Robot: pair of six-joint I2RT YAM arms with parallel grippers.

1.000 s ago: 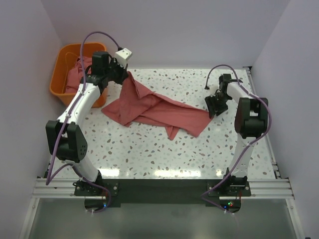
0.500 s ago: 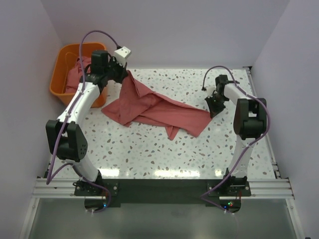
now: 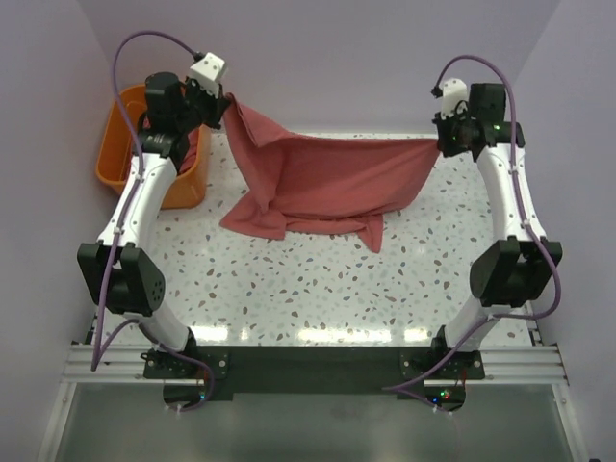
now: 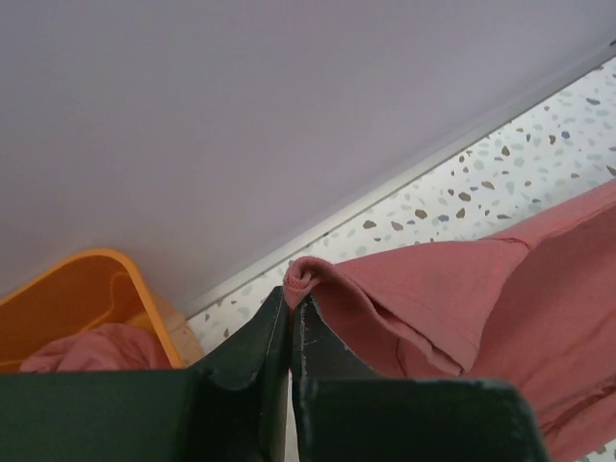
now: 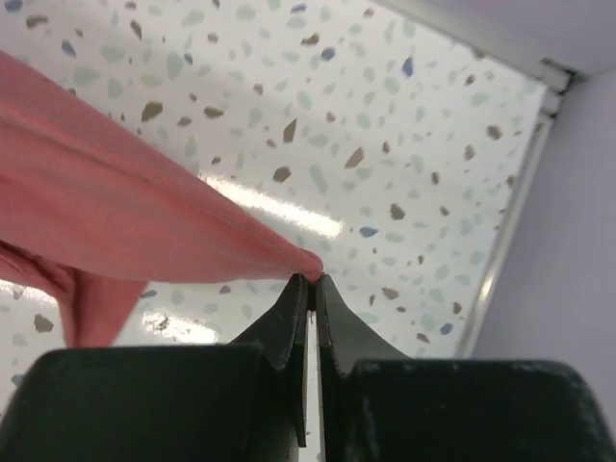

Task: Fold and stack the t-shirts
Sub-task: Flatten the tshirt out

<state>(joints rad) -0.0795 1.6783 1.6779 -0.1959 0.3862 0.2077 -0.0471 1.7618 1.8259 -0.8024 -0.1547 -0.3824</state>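
Note:
A dusty red-pink t-shirt (image 3: 327,183) hangs stretched between both raised arms above the back of the table, its lower folds sagging toward the tabletop. My left gripper (image 3: 225,100) is shut on the shirt's upper left corner; in the left wrist view (image 4: 292,300) a bunched fold (image 4: 306,277) sticks out from between the fingertips. My right gripper (image 3: 438,142) is shut on the upper right corner, seen pinched at the fingertips in the right wrist view (image 5: 310,279) with the cloth (image 5: 125,221) running off to the left. Another pink t-shirt (image 4: 91,348) lies in the basket.
An orange plastic basket (image 3: 117,154) stands at the table's back left, partly behind the left arm. The speckled table (image 3: 318,289) is walled at the back and both sides, with a metal rail along its right edge (image 5: 510,221).
The right gripper shut on the shirt's right corner. Both arms then rose and drew apart, lifting the shirt from a crumpled heap on the table into a hanging spread.

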